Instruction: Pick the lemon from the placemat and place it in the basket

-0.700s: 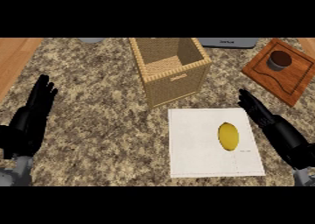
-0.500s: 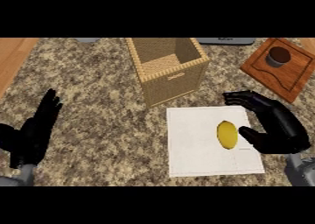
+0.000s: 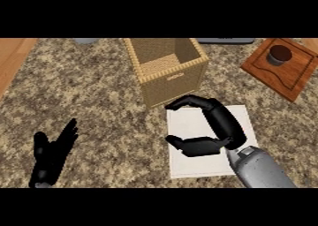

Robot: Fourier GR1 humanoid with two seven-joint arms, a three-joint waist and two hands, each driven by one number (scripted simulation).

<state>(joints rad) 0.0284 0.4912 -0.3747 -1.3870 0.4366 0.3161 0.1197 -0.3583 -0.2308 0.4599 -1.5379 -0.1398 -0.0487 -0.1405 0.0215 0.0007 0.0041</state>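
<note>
Our right hand [image 3: 217, 128] is over the white placemat [image 3: 187, 128], its fingers [image 3: 187, 102] and thumb bent like a hook with a gap between them. We cannot see the lemon (the hand may cover it), so we cannot tell if it is held. The basket [image 3: 171, 73] stands just behind the placemat on the counter [image 3: 96, 97]. Our left hand [image 3: 51, 154] rests at the lower left, fingers straight.

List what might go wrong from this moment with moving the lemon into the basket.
1. The right hand arches over the white placemat and no lemon shows, so a grasp cannot be confirmed.
2. The basket stands right at the placemat's far edge; a low lift might hit its wall.
</note>
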